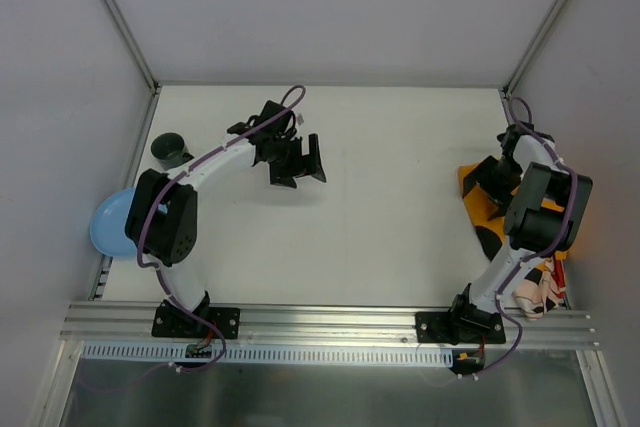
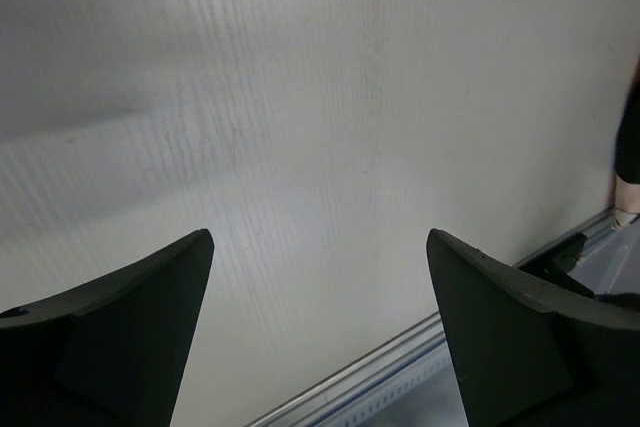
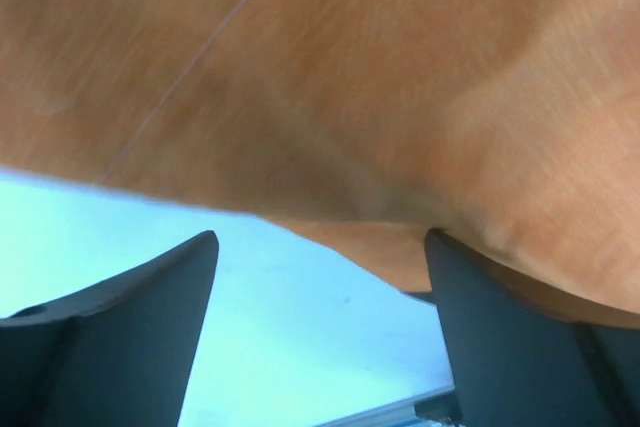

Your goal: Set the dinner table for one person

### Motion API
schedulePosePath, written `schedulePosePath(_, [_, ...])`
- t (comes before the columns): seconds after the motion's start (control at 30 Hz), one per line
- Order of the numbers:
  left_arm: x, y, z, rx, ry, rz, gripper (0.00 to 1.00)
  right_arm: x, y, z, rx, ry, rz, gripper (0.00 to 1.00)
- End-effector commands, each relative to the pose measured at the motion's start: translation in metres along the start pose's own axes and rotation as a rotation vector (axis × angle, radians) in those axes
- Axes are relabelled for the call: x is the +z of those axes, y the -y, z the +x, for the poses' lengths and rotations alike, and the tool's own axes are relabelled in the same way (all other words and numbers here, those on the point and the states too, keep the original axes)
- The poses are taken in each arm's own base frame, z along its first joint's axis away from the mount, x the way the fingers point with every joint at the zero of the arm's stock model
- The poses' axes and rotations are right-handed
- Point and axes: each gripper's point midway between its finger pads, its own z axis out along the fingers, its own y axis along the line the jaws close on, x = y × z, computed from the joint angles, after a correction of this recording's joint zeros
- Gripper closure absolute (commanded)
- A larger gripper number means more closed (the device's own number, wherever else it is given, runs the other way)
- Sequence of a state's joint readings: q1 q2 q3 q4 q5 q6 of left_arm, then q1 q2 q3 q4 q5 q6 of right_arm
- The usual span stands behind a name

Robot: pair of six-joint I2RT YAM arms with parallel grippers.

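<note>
The step looks like laying the orange placemat (image 1: 468, 185): the right hand (image 3: 318, 247), released at its edge, must pinch it; the left hand (image 1: 300, 175) hangs released over the bench (image 1: 390, 237).

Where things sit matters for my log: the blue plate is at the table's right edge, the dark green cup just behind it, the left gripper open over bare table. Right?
Not quite: the top external view shows the blue plate at the table's left edge, not the right. The rest holds: the dark green cup just behind it, the left gripper open over bare table.
</note>
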State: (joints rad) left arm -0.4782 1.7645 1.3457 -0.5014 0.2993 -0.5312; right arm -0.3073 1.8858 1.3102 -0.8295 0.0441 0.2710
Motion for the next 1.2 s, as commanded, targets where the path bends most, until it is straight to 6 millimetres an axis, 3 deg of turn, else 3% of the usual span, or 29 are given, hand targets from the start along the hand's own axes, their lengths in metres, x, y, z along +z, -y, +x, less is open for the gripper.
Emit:
schedulePosePath(0.0, [-0.015,0.051,-0.010,0.052,0.000,0.235,0.10,-0.062,-0.001,-0.008,-0.028,0.101,-0.043,0.08])
schedulePosePath(0.03, [-0.014,0.066,-0.015,0.060,-0.014,0.303,0.08,-0.079,0.000,-0.006,-0.021,0.122,-0.059,0.01])
schedulePosePath(0.07, [-0.014,0.086,-0.011,0.055,-0.069,0.395,0.07,-0.088,-0.002,-0.004,-0.008,0.131,-0.078,0.00])
schedulePosePath(0.1, [0.007,0.092,-0.013,0.052,-0.104,0.429,0.07,-0.096,-0.003,-0.001,-0.006,0.141,-0.088,0.00])
schedulePosePath(0.13, [0.005,0.120,-0.024,0.093,-0.094,0.491,0.06,-0.112,-0.006,0.003,-0.012,0.174,-0.111,0.01])
schedulePosePath(0.17, [0.012,0.133,-0.027,0.085,-0.110,0.517,0.06,-0.123,-0.006,0.007,-0.016,0.184,-0.120,0.01])
schedulePosePath(0.2, [0.038,0.137,-0.027,0.071,-0.153,0.530,0.06,-0.131,-0.006,0.011,-0.007,0.195,-0.123,0.01])
schedulePosePath(0.23, [0.033,0.164,-0.046,0.104,-0.111,0.582,0.06,-0.139,-0.008,0.016,-0.010,0.208,-0.131,0.01])
schedulePosePath(0.27, [0.046,0.172,-0.043,0.023,-0.147,0.584,0.06,-0.153,-0.006,0.023,-0.002,0.226,-0.150,0.01])
schedulePosePath(0.3, [0.061,0.180,-0.055,0.008,-0.092,0.651,0.07,-0.160,-0.008,0.029,0.018,0.233,-0.169,0.01])
schedulePosePath(0.37, [0.088,0.169,-0.053,-0.093,-0.097,0.617,0.07,-0.178,-0.007,0.043,0.037,0.252,-0.216,0.01])
schedulePosePath(0.43, [0.094,0.180,-0.062,-0.089,-0.071,0.641,0.07,-0.189,-0.011,0.057,0.035,0.258,-0.242,0.01])
schedulePosePath(0.47, [0.110,0.176,-0.060,-0.113,-0.084,0.624,0.07,-0.199,-0.008,0.063,0.033,0.283,-0.255,0.00])
schedulePosePath(0.53, [0.118,0.188,-0.064,-0.134,-0.080,0.641,0.07,-0.204,-0.006,0.077,0.021,0.291,-0.262,0.01])
schedulePosePath(0.57, [0.133,0.192,-0.051,-0.133,-0.110,0.636,0.07,-0.211,-0.005,0.085,0.007,0.307,-0.281,0.00])
schedulePosePath(0.67, [0.134,0.213,-0.036,-0.093,-0.119,0.653,0.08,-0.203,0.013,0.087,-0.020,0.345,-0.208,0.01])
schedulePosePath(0.73, [0.134,0.209,-0.028,-0.089,-0.128,0.638,0.09,-0.187,0.033,0.086,-0.038,0.362,-0.115,0.01])
schedulePosePath(0.77, [0.123,0.212,-0.028,-0.075,-0.121,0.641,0.09,-0.180,0.040,0.085,-0.031,0.358,-0.082,0.01])
schedulePosePath(0.83, [0.118,0.197,-0.026,-0.060,-0.118,0.612,0.10,-0.157,0.059,0.090,0.001,0.319,-0.006,0.01])
schedulePosePath(0.87, [0.101,0.198,-0.031,-0.053,-0.102,0.620,0.10,-0.148,0.069,0.088,0.059,0.305,0.010,0.01])
schedulePosePath(0.93, [0.094,0.178,-0.028,-0.064,-0.106,0.593,0.10,-0.129,0.079,0.087,0.121,0.296,0.014,0.01])
schedulePosePath(0.97, [0.074,0.181,-0.031,-0.048,-0.084,0.607,0.10,-0.125,0.086,0.083,0.164,0.300,0.029,0.01])
schedulePosePath(1.03, [0.068,0.159,-0.023,-0.061,-0.092,0.572,0.11,-0.117,0.100,0.077,0.205,0.302,0.106,0.01])
schedulePosePath(1.07, [0.047,0.161,-0.024,-0.049,-0.070,0.581,0.11,-0.111,0.112,0.075,0.286,0.281,0.128,0.00])
schedulePosePath(1.1, [0.047,0.148,-0.013,-0.056,-0.084,0.557,0.11,-0.107,0.115,0.072,0.331,0.273,0.118,0.01])
schedulePosePath(1.13, [0.027,0.148,-0.015,-0.047,-0.057,0.567,0.11,-0.098,0.119,0.072,0.366,0.243,0.125,0.01])
schedulePosePath(1.17, [0.027,0.136,-0.005,-0.060,-0.071,0.543,0.11,-0.094,0.125,0.064,0.434,0.246,0.117,0.01])
